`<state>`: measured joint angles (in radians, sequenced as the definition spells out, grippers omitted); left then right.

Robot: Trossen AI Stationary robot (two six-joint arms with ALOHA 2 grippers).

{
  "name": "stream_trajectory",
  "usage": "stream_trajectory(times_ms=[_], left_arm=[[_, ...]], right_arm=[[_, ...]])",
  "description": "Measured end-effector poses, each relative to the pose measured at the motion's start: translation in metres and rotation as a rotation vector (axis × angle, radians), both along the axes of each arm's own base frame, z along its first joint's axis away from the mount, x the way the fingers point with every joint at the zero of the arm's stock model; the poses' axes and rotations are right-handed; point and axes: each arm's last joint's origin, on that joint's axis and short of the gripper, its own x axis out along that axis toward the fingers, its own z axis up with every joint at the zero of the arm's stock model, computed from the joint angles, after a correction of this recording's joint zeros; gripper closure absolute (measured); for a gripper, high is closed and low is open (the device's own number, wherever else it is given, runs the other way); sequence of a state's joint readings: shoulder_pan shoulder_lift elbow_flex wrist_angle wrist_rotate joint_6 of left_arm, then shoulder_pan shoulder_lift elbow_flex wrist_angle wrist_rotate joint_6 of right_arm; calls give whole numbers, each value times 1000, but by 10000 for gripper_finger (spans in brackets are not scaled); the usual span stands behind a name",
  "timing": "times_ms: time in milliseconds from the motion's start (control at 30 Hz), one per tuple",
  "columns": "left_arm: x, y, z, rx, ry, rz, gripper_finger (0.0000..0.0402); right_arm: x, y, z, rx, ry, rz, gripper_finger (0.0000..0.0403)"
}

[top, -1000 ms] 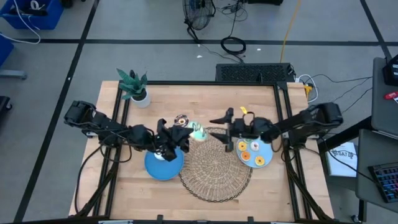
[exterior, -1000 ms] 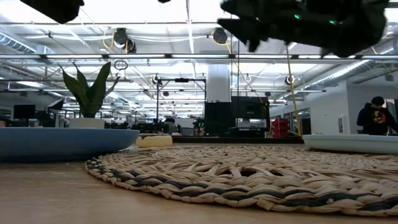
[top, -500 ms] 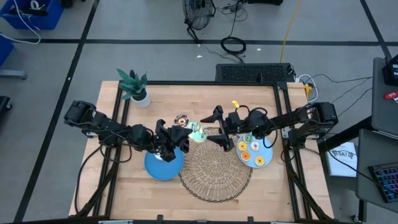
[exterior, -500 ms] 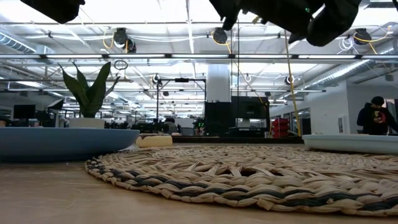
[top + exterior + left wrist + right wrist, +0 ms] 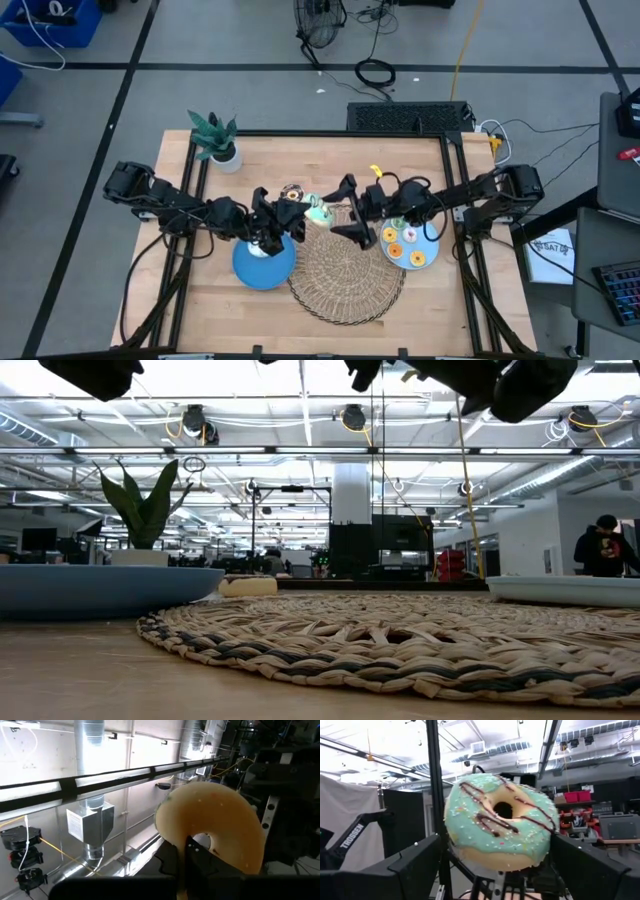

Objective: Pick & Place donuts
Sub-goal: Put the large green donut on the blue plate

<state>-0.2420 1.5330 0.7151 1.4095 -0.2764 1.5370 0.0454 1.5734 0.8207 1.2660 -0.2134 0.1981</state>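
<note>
A green-iced donut [image 5: 318, 211] (chocolate drizzle, pale sprinkles) is held up above the table between the two arms, pinched by the left gripper [image 5: 303, 213], whose fingers are clamped on its tan underside. The right gripper [image 5: 345, 210] faces it from the other side, its fingers [image 5: 415, 865] spread wide on either flank of the donut and not touching it. Small donuts [image 5: 411, 248] lie on the blue plate [image 5: 433, 251] at right; a second blue plate [image 5: 262, 271] sits left of the woven mat [image 5: 345, 275].
</note>
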Motion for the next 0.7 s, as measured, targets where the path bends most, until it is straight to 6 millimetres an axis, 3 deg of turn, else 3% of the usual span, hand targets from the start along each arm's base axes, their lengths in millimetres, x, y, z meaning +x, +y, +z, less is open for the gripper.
stream_trajectory(times_ms=[267, 533, 700], left_arm=[[1, 5, 1, -10, -12, -15, 363], [2, 10, 0, -27, -8, -41, 390], [1, 6, 0, -45, -9, -49, 349]], right_arm=[[3, 3, 7, -2, -16, 3, 57], [20, 4, 6, -10, 7, 0, 63], [21, 3, 7, -30, -2, -11, 92]])
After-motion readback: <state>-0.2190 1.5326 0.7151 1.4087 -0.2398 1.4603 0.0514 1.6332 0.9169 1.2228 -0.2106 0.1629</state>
